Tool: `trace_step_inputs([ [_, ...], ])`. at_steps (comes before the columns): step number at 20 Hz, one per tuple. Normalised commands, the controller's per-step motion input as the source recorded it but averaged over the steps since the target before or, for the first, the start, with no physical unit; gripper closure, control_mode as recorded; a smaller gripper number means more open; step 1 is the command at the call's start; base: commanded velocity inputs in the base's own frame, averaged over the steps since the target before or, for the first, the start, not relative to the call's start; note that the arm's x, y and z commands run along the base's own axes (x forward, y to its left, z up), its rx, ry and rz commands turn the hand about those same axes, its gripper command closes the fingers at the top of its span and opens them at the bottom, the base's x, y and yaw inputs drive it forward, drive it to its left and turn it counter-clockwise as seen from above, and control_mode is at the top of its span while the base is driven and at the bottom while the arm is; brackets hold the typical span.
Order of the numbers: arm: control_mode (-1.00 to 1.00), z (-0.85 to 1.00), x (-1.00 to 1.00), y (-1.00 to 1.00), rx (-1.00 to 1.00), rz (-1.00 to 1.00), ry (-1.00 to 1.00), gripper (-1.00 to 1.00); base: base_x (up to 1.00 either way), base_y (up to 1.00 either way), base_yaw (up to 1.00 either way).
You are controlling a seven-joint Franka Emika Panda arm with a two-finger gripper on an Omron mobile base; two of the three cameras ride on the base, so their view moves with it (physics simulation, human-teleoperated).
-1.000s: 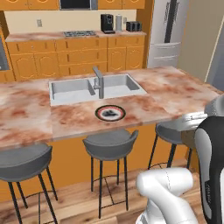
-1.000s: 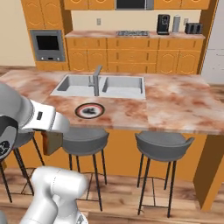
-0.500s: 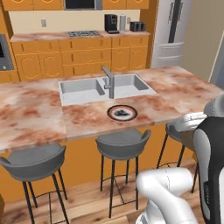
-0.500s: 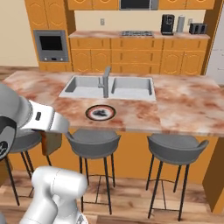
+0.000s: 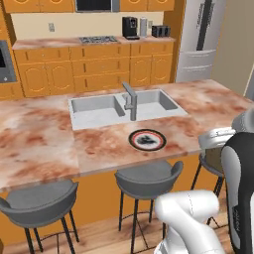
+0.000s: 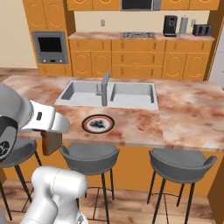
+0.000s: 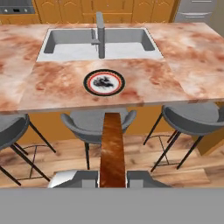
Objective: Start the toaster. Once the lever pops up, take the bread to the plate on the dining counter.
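The bread [image 7: 112,148] is a slice seen edge-on as a brown crust strip, and my gripper [image 7: 113,177] is shut on it, held in front of the dining counter [image 7: 175,83] above the stools. In the right base view the bread [image 6: 51,141] hangs under my hand at the left. The plate [image 7: 104,82], round with a dark rim, a reddish ring and a pale centre, lies near the counter's front edge, just before the sink; it is the same plate [image 5: 147,140] [image 6: 98,124] in both base views. The black toaster [image 5: 160,31] [image 6: 201,29] stands far back on the wall worktop.
A steel sink [image 7: 70,43] with a tall faucet [image 7: 100,28] sits behind the plate. Grey round stools [image 7: 98,122] [image 7: 194,118] stand under the counter's front edge. A black coffee machine [image 5: 130,27] is left of the toaster. A fridge [image 5: 198,39] stands at the right.
The whole scene has shifted and grown in both base views: the base has moved along and towards the island. My gripper stays shut on the bread.
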Motion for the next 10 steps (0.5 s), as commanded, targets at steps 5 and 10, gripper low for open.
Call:
trace_step_inputs([
  [5, 1.0, 0.0, 0.0, 0.0, 0.0, 0.0, 0.0, 1.0, 0.48, 0.0, 0.01],
  [10, 1.0, 0.0, 0.0, 0.0, 0.0, 0.0, 0.0, 1.0, 0.38, 0.0, 0.0],
])
